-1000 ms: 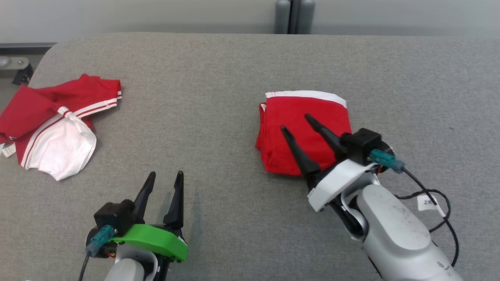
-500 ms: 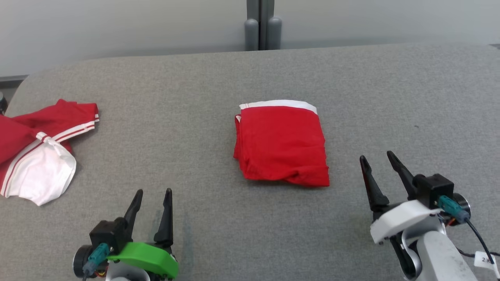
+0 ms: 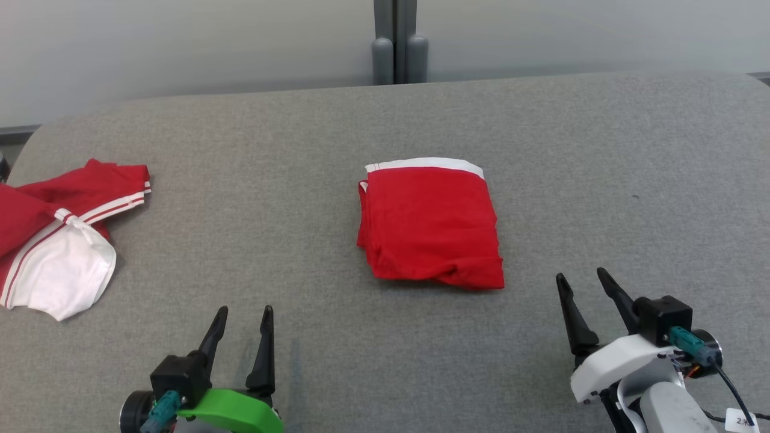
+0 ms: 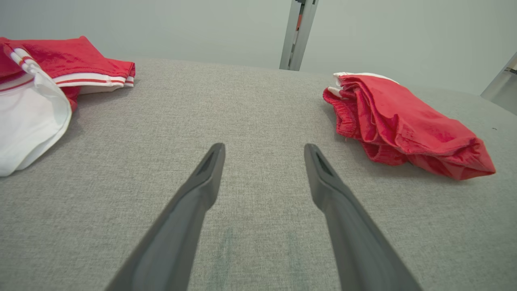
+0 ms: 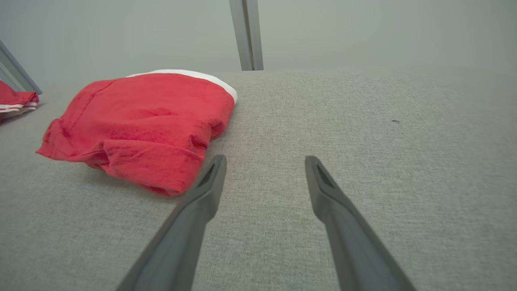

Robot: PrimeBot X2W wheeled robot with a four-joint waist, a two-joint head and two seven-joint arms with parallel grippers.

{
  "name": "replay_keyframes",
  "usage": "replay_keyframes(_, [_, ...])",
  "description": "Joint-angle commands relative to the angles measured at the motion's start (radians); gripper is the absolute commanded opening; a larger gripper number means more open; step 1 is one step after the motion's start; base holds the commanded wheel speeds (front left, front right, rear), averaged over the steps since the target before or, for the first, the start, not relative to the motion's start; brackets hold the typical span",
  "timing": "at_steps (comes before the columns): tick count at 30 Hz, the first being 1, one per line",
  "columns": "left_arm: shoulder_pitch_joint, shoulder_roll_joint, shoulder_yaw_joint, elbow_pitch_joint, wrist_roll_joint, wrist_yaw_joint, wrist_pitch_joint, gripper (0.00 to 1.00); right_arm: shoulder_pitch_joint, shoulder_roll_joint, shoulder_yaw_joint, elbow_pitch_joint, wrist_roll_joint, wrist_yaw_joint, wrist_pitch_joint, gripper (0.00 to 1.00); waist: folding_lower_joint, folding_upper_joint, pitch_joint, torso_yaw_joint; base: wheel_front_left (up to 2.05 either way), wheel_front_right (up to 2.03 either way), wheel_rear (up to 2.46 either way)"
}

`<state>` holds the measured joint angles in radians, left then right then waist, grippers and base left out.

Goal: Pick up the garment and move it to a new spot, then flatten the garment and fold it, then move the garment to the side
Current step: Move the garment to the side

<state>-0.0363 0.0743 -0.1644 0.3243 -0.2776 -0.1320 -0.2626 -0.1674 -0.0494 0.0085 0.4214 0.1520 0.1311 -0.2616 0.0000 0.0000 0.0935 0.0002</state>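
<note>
- Grey padded table [image 3: 301, 150] stretches ahead of both my pincers to a rounded far edge.
- Folded red garment [image 3: 430, 222] lies ahead between them, nearer my right pincer [image 3: 581, 273], touching neither.
- My left pincer [image 3: 245, 309] and the right both stand fingers apart, holding nothing.
- Red-and-white clothes [image 3: 60, 240], well off to my left pincer's left, are cut off at the picture's edge.

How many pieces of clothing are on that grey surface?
2. A folded red garment lies centrally; a crumpled red-and-white garment lies at the left, partly cut off by the picture's edge, so more may be hidden.
</note>
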Motion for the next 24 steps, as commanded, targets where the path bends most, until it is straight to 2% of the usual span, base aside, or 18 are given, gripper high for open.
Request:
replay_keyframes(1, [-0.025,-0.002,-0.005,-0.006,0.01,0.003,-0.003,1.0,-0.021,-0.003,0.01,0.009,0.003,-0.001,-0.005,1.0,0.0,0.0,0.019,0.016,0.0,0.0,0.0])
replay_keyframes(9, [-0.1,-0.006,-0.053,-0.024,0.002,0.003,-0.003,1.0,-0.218,-0.003,0.052,0.105,-0.03,-0.001,-0.005,1.0,0.0,0.0,0.121,0.079,0.0,0.0,0.0])
replay_keyframes(16, [-0.15,0.002,-0.092,-0.007,-0.024,0.003,-0.003,1.0,-0.427,-0.004,0.062,0.341,-0.057,-0.001,0.002,1.0,0.0,0.0,0.21,0.139,0.0,0.0,0.0])
replay_keyframes(20, [-0.165,0.01,-0.106,0.003,-0.04,0.003,-0.003,1.0,-0.456,-0.003,0.052,0.474,-0.055,-0.001,0.001,1.0,0.0,0.0,0.225,0.155,0.0,0.0,0.0])
replay_keyframes(21, [-0.164,0.013,-0.106,0.005,-0.043,0.003,-0.003,1.0,-0.452,-0.004,0.059,0.503,-0.041,-0.001,0.004,0.9,0.0,0.0,0.226,0.156,0.0,0.0,0.0])
replay_keyframes(22, [-0.162,0.016,-0.104,0.006,-0.045,0.003,-0.003,1.0,-0.444,-0.003,0.07,0.525,-0.033,-0.001,0.007,0.45,0.0,0.0,0.225,0.153,0.0,0.0,0.0])
replay_keyframes(23, [-0.159,0.02,-0.098,0.005,-0.046,0.003,-0.003,1.0,-0.435,-0.002,0.083,0.546,-0.024,-0.001,0.008,0.19,0.0,0.0,0.222,0.146,0.0,0.0,0.0])
replay_keyframes(24, [-0.156,0.021,-0.097,0.003,-0.046,0.003,-0.003,1.0,-0.428,0.0,0.087,0.555,-0.015,-0.001,0.009,0.0,0.0,0.0,0.22,0.139,0.0,0.0,0.0])
